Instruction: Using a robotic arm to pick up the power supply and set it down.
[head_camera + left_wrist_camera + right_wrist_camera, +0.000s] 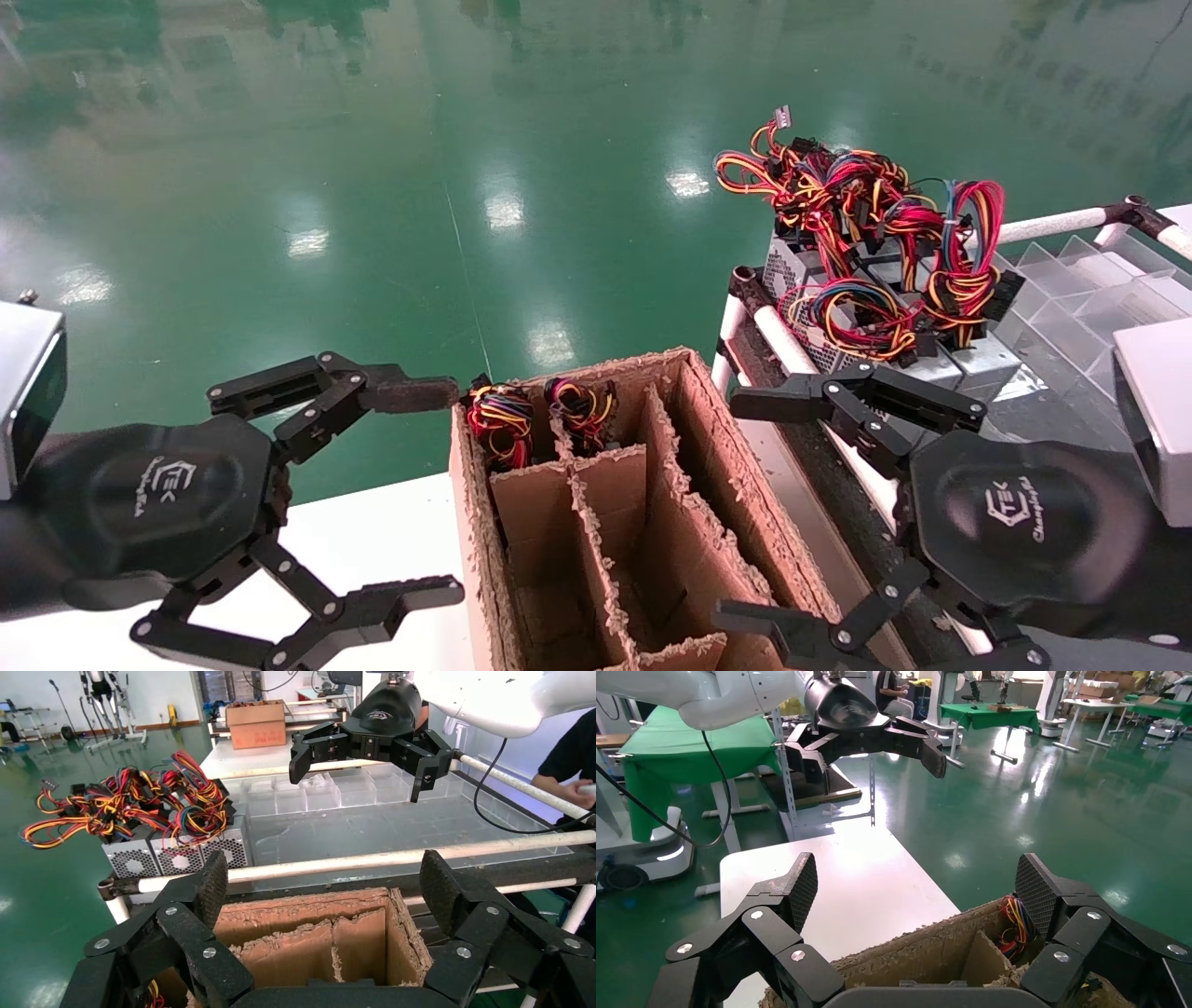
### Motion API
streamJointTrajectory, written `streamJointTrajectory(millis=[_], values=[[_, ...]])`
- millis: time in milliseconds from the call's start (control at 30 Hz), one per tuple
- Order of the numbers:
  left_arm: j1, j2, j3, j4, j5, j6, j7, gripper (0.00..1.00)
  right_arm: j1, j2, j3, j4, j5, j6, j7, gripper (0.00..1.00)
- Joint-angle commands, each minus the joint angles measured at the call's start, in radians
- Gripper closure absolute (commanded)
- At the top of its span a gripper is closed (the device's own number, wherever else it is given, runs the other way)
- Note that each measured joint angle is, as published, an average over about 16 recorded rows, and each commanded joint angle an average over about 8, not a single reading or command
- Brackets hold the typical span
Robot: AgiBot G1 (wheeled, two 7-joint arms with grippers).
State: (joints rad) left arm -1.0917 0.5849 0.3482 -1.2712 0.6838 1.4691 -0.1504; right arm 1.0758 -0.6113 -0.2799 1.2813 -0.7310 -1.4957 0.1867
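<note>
A cardboard box (708, 438) with dividers stands between my two grippers. Two compact tied wire bundles (500, 424) (582, 405) stick up from its far compartments, and the power supply bodies under them are hidden. One bundle (1016, 927) shows in the right wrist view. The robotic arm's all-black right gripper (743, 510) hangs open beside the box's right wall, holding nothing. From the left wrist view it (360, 769) shows open above the cart. My left gripper (438, 492), with a brownish worn pad (410, 391), is open at the box's left wall.
A pile of vented grey power supplies (819, 349) with loose looping cables (866, 214) sits on the cart at the right, behind a white tube rail (782, 340). Clear plastic trays (1071, 280) lie beyond. A white table (372, 531) lies left of the box. A person (562, 762) stands by the cart.
</note>
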Motion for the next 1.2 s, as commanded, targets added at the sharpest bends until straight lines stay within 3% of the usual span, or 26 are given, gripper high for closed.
streamJointTrajectory(millis=[33,1200], values=[[0.0,0.0,0.0,0.0,0.0,0.0,0.0,1.0,0.0,0.0,0.0,0.0,0.0,0.0,0.0,0.0],[0.0,0.0,0.0,0.0,0.0,0.0,0.0,1.0,0.0,0.0,0.0,0.0,0.0,0.0,0.0,0.0]])
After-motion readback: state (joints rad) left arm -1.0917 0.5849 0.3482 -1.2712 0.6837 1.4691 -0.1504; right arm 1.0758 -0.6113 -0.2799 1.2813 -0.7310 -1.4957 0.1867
